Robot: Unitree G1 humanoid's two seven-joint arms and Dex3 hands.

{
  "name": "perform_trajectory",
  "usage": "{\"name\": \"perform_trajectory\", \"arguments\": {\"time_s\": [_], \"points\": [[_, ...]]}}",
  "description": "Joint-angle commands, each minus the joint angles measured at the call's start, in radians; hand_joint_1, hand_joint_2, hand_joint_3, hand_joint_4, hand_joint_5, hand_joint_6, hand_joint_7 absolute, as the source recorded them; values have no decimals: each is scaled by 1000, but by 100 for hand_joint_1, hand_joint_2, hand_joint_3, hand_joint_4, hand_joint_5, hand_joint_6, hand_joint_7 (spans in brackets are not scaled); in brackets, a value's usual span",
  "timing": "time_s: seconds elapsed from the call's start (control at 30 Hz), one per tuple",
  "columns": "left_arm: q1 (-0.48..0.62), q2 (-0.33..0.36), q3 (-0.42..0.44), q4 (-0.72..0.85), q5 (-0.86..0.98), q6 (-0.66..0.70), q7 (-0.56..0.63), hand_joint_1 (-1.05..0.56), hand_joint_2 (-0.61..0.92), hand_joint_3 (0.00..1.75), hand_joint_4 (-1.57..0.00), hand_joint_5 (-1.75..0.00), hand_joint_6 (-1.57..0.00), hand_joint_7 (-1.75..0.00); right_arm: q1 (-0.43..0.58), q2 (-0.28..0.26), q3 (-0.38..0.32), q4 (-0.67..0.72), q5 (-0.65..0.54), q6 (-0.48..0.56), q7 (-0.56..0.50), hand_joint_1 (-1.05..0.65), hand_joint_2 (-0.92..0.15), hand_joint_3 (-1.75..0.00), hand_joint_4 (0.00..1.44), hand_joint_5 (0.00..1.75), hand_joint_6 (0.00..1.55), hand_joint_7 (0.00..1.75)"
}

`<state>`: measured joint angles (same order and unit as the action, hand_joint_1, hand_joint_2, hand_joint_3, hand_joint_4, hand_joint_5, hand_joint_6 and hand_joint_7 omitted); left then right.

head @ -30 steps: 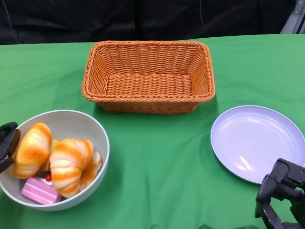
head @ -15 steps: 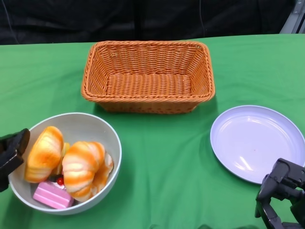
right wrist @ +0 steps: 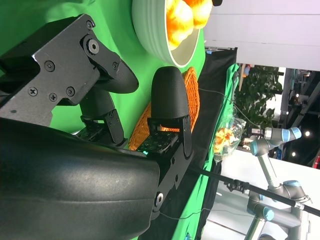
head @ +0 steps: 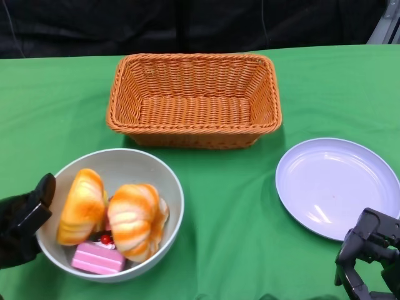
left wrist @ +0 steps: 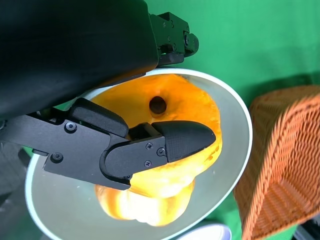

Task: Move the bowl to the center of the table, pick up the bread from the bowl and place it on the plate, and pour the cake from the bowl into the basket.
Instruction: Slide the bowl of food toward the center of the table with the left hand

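Two breads (head: 109, 215) fill the bowl (head: 159, 175) pushed at lower left by the left hand (head: 22, 228); right hand (head: 369, 253), lower right, holds nothing, fingers apart.

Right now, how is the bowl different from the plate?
The bowl is deep and grayish white, while the plate is flat and pale lilac. The bowl holds bread and a pink cake; the plate holds nothing. The left robot hand is at the bowl's rim, while the right robot hand sits just off the plate. Both are round and rest on the green table.
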<state>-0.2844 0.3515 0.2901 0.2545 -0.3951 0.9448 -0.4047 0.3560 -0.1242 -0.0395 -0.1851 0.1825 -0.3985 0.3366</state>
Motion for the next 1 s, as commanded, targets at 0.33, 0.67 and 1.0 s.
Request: {"name": "perform_trajectory", "arguments": {"time_s": [0.33, 0.67, 1.0], "points": [[50, -77, 22, -186, -81, 148, 62, -73, 92, 70, 0, 0, 0, 0, 2, -9, -8, -4, 4, -16, -1, -1, -42, -126, 71, 170, 67, 144], [71, -96, -36, -217, -93, 152, 43, -74, 92, 71, 0, 0, 0, 0, 0, -11, -9, 3, 10, -21, 7, -1, -42, -124, 71, 170, 66, 145], [65, -133, -107, -217, -86, 145, 58, -75, 92, 69, 0, 0, 0, 0, 2, -7, -5, -2, 0, -18, 0, 0, -43, -124, 71, 170, 67, 144]]}}
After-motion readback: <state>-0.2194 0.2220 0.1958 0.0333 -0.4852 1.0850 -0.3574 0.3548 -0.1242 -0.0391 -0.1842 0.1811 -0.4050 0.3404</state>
